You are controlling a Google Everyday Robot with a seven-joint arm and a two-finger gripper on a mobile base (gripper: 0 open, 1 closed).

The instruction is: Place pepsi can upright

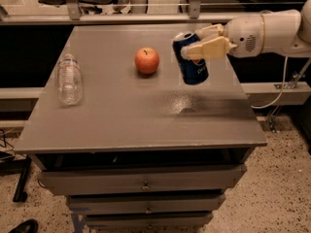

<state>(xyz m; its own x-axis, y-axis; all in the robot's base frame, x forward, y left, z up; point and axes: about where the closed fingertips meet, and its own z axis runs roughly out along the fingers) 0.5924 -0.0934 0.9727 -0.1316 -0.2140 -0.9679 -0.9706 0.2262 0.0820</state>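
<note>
The gripper point(190, 43) reaches in from the right over the grey table point(121, 125) and is clamped on the upper half of the pepsi can point(194, 72). The can hangs right of centre, nearly upright and well off the surface.

To finish well, level the slight tilt, lower straight until the base sits flat, then release without nudging.

The tabletop is flat, smooth and faintly glossy, above 3 drawers point(143, 181). A clear ribbed plastic bottle point(69, 79) lies on its side at the left. The can is a thin, slick metal cylinder, likely easy to tip. The apple point(146, 60), round and waxy, sits just left of it.
</note>
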